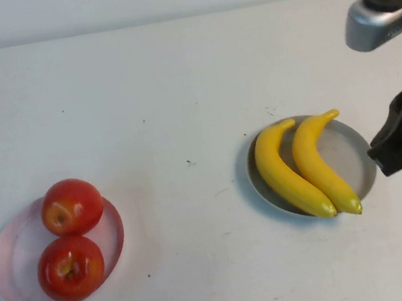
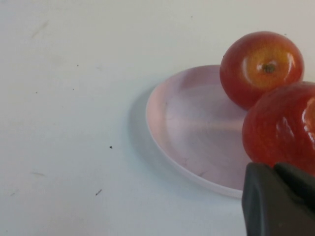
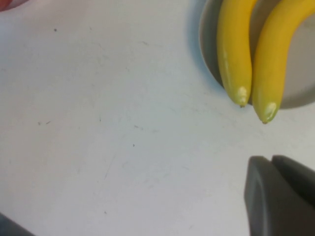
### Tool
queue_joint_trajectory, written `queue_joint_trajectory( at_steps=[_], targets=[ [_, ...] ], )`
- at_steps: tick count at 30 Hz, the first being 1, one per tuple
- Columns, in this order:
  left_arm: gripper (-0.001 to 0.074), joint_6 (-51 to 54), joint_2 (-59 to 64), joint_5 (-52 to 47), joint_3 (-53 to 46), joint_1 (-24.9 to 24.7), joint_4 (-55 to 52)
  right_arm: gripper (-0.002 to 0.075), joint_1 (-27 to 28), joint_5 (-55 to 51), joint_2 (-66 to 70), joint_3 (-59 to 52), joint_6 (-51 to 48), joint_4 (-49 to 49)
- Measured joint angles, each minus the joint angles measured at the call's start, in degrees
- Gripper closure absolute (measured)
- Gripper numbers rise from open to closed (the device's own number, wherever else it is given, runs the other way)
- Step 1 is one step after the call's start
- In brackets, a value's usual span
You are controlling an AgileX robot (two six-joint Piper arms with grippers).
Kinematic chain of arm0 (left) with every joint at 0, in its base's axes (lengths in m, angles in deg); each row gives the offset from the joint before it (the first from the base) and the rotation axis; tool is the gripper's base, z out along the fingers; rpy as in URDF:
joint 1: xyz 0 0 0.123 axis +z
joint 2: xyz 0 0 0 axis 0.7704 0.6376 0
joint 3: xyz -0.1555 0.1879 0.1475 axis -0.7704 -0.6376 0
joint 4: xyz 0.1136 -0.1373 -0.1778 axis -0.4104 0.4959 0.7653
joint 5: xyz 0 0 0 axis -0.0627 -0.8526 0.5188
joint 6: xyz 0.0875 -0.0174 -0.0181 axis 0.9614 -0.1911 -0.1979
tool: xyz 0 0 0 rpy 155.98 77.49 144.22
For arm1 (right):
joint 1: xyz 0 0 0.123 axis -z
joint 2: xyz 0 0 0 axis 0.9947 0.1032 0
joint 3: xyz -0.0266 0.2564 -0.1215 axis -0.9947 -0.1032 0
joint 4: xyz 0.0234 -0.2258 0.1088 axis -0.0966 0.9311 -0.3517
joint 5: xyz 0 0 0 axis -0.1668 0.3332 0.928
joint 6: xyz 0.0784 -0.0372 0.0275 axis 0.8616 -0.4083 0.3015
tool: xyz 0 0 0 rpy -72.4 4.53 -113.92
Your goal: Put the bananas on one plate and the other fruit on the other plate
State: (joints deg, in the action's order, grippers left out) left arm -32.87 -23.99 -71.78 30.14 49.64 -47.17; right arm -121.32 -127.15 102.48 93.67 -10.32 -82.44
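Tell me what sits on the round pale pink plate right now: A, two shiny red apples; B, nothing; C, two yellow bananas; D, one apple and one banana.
A: both shiny red apples sit on the pale pink plate, while the two yellow bananas lie on the grey-blue plate.

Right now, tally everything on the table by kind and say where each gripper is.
Bananas: 2, on the grey plate
Apples: 2, on the pink plate
Plates: 2, grey and pink
Total: 6
Left gripper beside the apples; right gripper off the bananas' tips.
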Motion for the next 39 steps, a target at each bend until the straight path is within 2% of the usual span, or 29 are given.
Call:
queue_joint_trajectory(
  at_steps=[5,7,13,20,25,27,31,39],
  targets=[
    [0.0737,0.00,0.00,0.00,0.00,0.00,0.00,0.0741,0.00,0.45,-2.59,-4.56,0.00,0.38],
    [0.0737,0.00,0.00,0.00,0.00,0.00,0.00,0.0741,0.00,3.63,-3.86,-8.20,-0.06,0.82],
    [0.0737,0.00,0.00,0.00,0.00,0.00,0.00,0.0741,2.28,26.41,-11.00,-26.27,-0.20,2.09],
    [0.0737,0.00,0.00,0.00,0.00,0.00,0.00,0.0741,17.14,55.75,-26.58,-54.90,-0.20,3.70],
    [0.0737,0.00,0.00,0.00,0.00,0.00,0.00,0.0741,26.44,68.60,-42.25,-68.96,-0.20,3.70],
    [0.0737,0.00,0.00,0.00,0.00,0.00,0.00,0.0741,28.73,70.58,-47.31,-72.71,-0.20,3.70],
    [0.0737,0.00,0.00,0.00,0.00,0.00,0.00,0.0741,29.83,71.25,-56.27,-77.13,-0.20,3.70],
    [0.0737,0.00,0.00,0.00,0.00,0.00,0.00,0.0741,29.83,66.15,-67.94,-77.61,-0.20,2.09]
  ],
)
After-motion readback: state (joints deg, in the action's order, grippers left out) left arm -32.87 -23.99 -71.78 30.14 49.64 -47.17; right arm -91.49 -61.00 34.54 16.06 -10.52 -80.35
